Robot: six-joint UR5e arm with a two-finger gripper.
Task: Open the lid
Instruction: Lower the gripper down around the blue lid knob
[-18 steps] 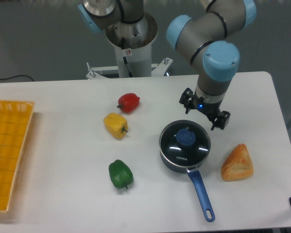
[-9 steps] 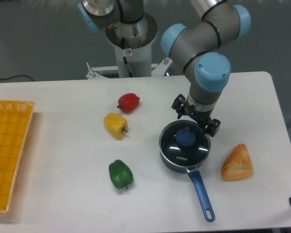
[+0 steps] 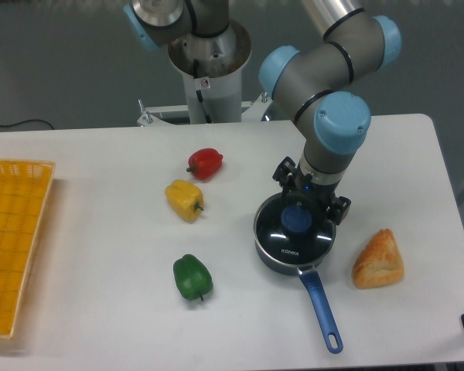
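Note:
The lid is round clear glass with a metal rim, a blue knob and white "KONKA" lettering. It sits closed on the dark blue saucepan, right of the table's centre. My gripper hangs just above the lid's far half, close behind and over the knob. Its jaws stand open, one on each side of the knob's far edge, with nothing held. The fingertips are partly hidden by the wrist, so I cannot tell whether they touch the glass.
A red pepper, a yellow pepper and a green pepper lie left of the pan. A bread piece lies just right of it. A yellow basket sits at the left edge. The pan handle points toward the front.
The gripper has moved left and down from behind the pan's right side to just over the lid's knob. Its jaws stay equally spread. The lid and pan have not moved.

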